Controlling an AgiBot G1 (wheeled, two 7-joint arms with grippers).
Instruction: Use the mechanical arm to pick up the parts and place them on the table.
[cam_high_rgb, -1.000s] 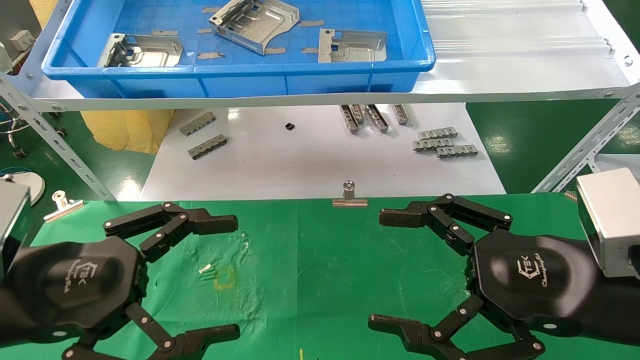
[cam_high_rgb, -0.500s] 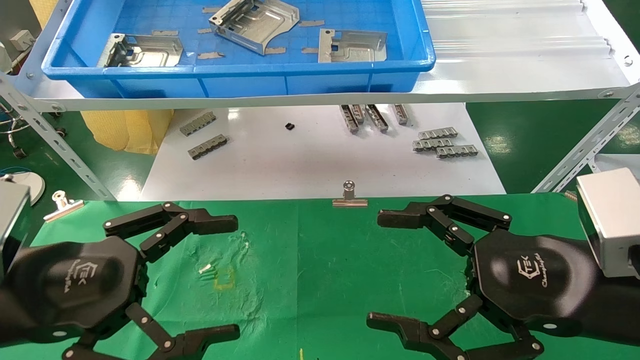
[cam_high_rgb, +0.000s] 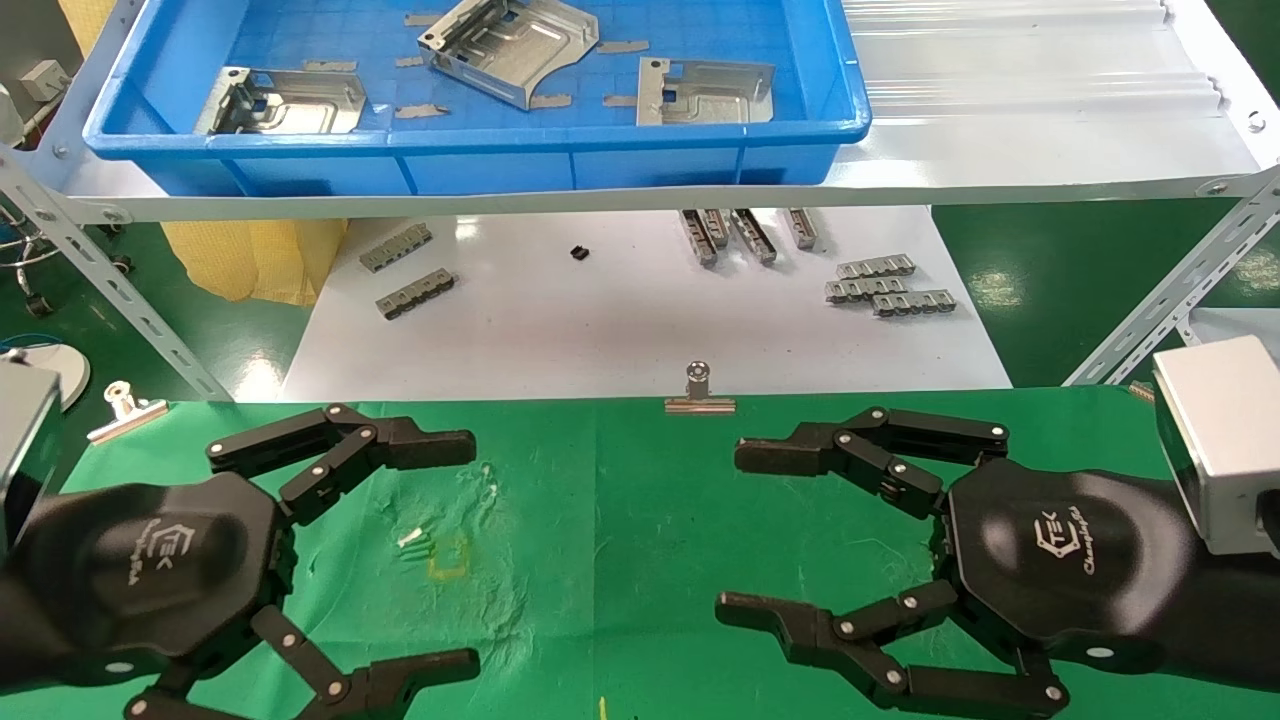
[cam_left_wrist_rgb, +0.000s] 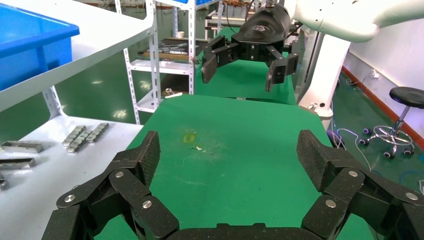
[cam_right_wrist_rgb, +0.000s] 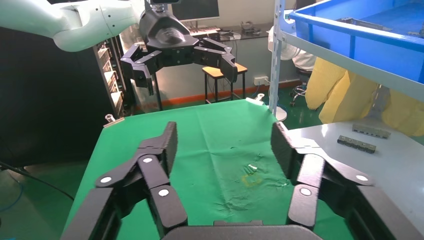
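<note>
**Silver plates waited in the bin, both tools empty**

Shiny stamped steel made up all three parts (cam_high_rgb: 290, 102), (cam_high_rgb: 512, 45), (cam_high_rgb: 705, 92), and each lay inside the blue bin (cam_high_rgb: 640, 160) on the shelf (cam_high_rgb: 1030, 120); the middle one sat tilted, nearest the bin's far wall. They looked stiff, light and slick, with thin edges that could slip between fingers or bite into a pad. The folded, holed flange seemed the best hold, since the embossed face offered little purchase. Below the bin, over the green tabletop (cam_high_rgb: 640, 520), the right tool (cam_high_rgb: 735, 535) hung with its fingers spread wide and nothing in them. The left tool (cam_high_rgb: 470, 550) hovered likewise splayed and empty, on the other side of the binder clip (cam_high_rgb: 699, 395). No part had yet reached the tabletop.
</note>
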